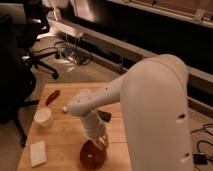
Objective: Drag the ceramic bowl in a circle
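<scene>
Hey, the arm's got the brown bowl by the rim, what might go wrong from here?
The gripper is shut on the ceramic bowl at its rim, so a sideways pull may tip it. The bowl sits far toward the near side of the wooden table; a wide circle might carry it off, or bump the white cup.

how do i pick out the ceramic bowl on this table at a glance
On the wooden table, look at the near edge, where the gripper hangs. The ceramic bowl under it is round, glossy and reddish-brown, wider than the white cup.
</scene>
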